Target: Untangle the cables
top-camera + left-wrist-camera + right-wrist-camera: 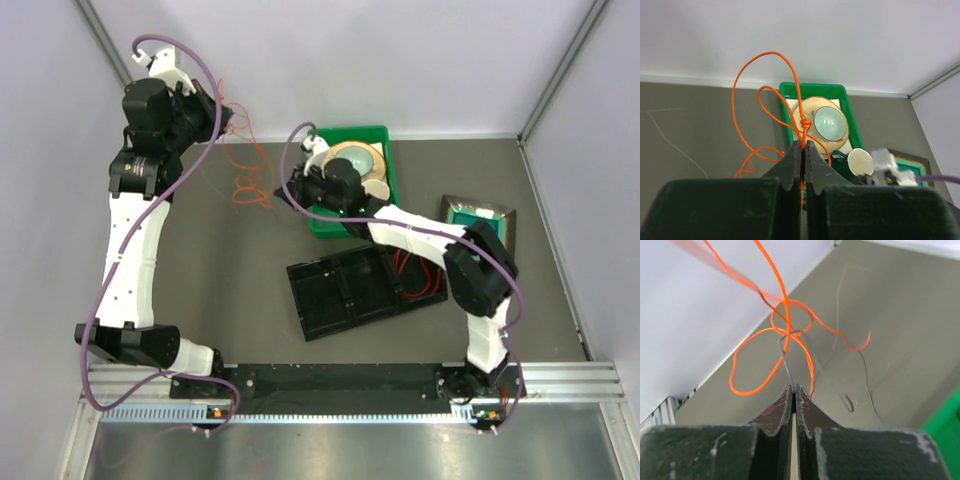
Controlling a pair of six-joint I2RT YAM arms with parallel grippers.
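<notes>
two arms (130, 240) (420, 235) extended; left fingers (790, 165) pinch orange cable (771, 52), right fingers (780, 407) grey cable (784, 360)

Two white-and-black arms trailing purple cabling

The left arm (130, 250) and right arm (415, 232) have white shells between bulky black joints, each with a thick purple cable (180, 42). The left pincer (802, 150) and right pincer (793, 390) have black wedge fingers (777, 410), and the right's are scuffed pale. The bases share a black bar (340, 380) at the desk's (240, 260) near edge.

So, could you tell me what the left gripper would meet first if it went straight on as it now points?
The left gripper would first meet the knot in the orange cable it grips, just ahead; beyond, probably the back wall, though depth is unclear.
</notes>
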